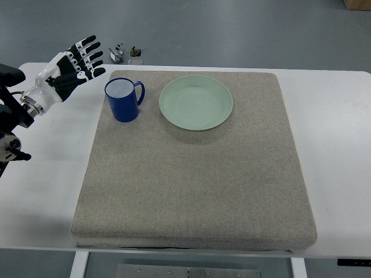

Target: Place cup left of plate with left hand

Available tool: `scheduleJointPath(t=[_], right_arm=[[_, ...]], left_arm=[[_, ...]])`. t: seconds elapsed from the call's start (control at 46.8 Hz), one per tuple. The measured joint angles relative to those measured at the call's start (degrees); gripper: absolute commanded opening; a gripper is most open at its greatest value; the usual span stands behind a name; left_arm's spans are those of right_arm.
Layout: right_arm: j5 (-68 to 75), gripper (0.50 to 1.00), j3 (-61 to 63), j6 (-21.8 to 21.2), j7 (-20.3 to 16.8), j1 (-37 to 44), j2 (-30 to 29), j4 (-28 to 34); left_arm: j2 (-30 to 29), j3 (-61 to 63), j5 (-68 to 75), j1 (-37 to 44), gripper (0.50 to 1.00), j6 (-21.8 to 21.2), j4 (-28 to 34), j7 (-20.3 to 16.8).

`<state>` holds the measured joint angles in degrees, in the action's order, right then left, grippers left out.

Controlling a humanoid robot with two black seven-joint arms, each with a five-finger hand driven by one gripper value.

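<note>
A dark blue cup (122, 99) with a white inside stands upright on the grey mat (191, 174), its handle pointing right. Just right of it lies a pale green plate (196, 102), a small gap between them. My left hand (78, 63) hovers to the left of the cup, above the white table, fingers spread and holding nothing. A short gap separates its fingertips from the cup. The right arm does not show.
The mat lies on a white table (336, 145). Small metal clips (124, 53) lie on the floor beyond the table's far edge. The left arm's dark joints (8, 116) sit at the left edge.
</note>
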<state>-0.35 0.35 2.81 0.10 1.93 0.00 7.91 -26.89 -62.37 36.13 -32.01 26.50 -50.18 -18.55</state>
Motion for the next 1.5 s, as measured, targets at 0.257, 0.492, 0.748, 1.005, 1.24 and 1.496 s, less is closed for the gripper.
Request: scheduleJointPath(t=[0.257,0.492,0.748,1.005,1.24,1.496], right_arm=[[0.0,0.934,0.0,0.0,0.0,0.0,0.0,0.0],[0.0,0.934,0.0,0.0,0.0,0.0,0.0,0.0],[0.0,0.934,0.0,0.0,0.0,0.0,0.0,0.0],[0.0,0.934,0.0,0.0,0.0,0.0,0.0,0.0],[0.0,0.934,0.0,0.0,0.0,0.0,0.0,0.0],[0.0,0.934,0.0,0.0,0.0,0.0,0.0,0.0]], left_arm=[[-2.0,0.4,-8.5,-2.3,0.999,1.3,1.7,-0.1],[-2.8,0.5,-11.9,-9.9,1.0,4.2,8.4,8.1],[-0.8,0.6,-30.7,-15.9,1.0,8.5,17.6,26.5],[1.3,0.4,-35.5,-16.2,1.0,8.5,17.7,32.4],[4.1,0.4,-35.6,-16.1,1.0,8.5,19.5,34.8],[5.0,0.5,-35.6,-16.1,1.0,8.5,20.7,34.9]])
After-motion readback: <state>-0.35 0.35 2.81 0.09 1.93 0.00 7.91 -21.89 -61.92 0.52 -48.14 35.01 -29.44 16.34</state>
